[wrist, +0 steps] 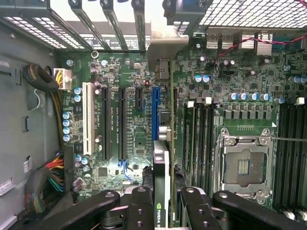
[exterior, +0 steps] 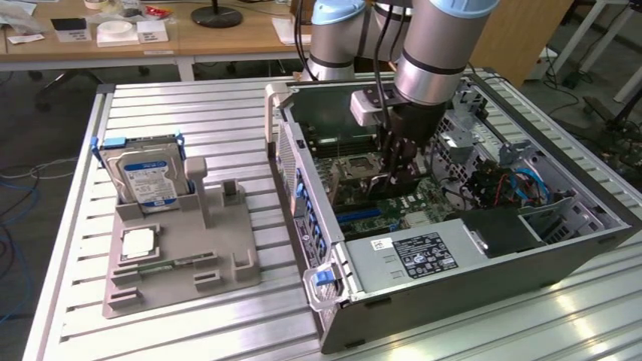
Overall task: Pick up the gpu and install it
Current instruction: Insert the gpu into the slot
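The gpu (wrist: 162, 187) hangs edge-on over the motherboard (wrist: 134, 143), a thin card with a black cooler face, a green logo and a silver end bracket (wrist: 165, 50) toward the case's rear slots. My gripper (wrist: 165, 206) is shut on it, one finger on each face. The card's lower edge runs alongside the blue slot (wrist: 155, 103); I cannot tell whether it touches. In the exterior view, my gripper (exterior: 401, 165) reaches down into the open computer case (exterior: 452, 301), above the board's middle.
A CPU socket (wrist: 243, 165) and memory slots (wrist: 199, 134) lie beside the card, black and white slots (wrist: 87, 117) on its other side. Cable bundles (wrist: 50, 175) crowd the case wall. Outside the case, a hard drive (exterior: 146, 177) stands in a grey fixture (exterior: 180, 256).
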`<state>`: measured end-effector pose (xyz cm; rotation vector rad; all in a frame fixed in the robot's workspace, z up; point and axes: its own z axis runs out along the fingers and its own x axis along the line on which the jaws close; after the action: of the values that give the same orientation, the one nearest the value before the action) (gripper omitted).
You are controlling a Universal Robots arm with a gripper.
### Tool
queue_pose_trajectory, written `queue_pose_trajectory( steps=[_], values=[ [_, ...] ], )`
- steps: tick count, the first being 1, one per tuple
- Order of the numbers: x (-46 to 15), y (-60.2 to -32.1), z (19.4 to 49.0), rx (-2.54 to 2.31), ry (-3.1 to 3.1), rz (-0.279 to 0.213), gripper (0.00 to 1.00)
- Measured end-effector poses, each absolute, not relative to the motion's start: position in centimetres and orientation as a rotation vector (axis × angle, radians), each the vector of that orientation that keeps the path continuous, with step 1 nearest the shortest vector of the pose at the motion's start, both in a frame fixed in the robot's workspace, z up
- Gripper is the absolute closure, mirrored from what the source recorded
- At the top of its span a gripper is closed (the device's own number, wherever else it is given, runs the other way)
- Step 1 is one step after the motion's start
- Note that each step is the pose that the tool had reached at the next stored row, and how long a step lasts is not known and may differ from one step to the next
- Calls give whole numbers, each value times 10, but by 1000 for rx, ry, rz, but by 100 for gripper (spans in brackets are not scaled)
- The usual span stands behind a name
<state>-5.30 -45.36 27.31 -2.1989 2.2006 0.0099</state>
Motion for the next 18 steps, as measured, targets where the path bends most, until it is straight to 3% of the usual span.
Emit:
queue_pose_trajectory(
  steps=[18],
  values=[
    [-63,-457,269,-2199,2201,10,73]
  ],
)
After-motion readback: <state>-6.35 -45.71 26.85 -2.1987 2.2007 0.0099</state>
